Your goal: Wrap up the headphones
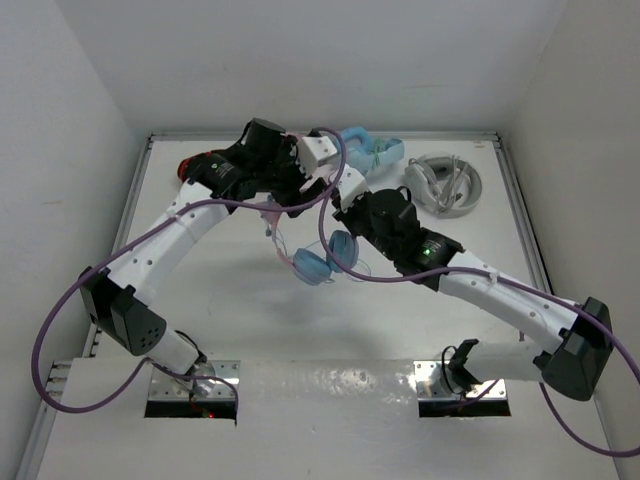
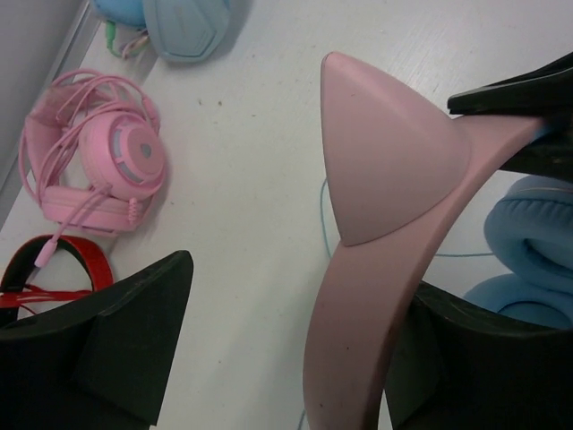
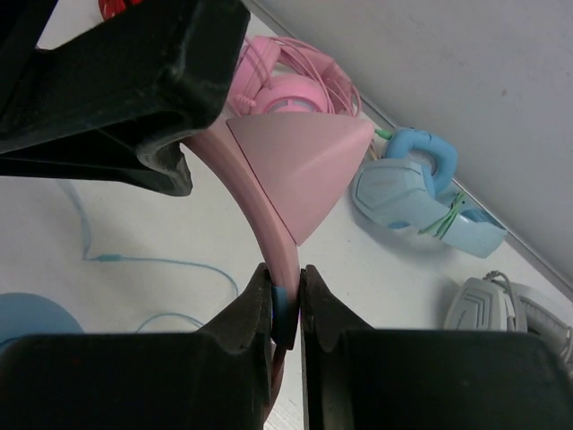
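Observation:
The headphones hang above the table, with light blue earcups (image 1: pixel 315 266) and a pink headband (image 2: pixel 376 269) that bears a pink cat ear (image 2: pixel 385 152). My right gripper (image 3: pixel 285 273) is shut on the headband (image 3: pixel 269 215) just below the ear and holds it up. My left gripper (image 2: pixel 295 296) is open around the same band, which rests against its right finger (image 2: pixel 466 358); the left finger stands well apart. The thin light blue cable (image 3: pixel 134 262) trails loose on the table below. In the top view both grippers, left (image 1: pixel 305 185) and right (image 1: pixel 345 203), meet over the back middle.
An all-pink pair (image 2: pixel 98 166) and a red pair (image 2: pixel 63 269) lie at the back left. An all light-blue pair (image 1: pixel 372 150) lies at the back wall. A white-grey pair (image 1: pixel 445 185) lies at the back right.

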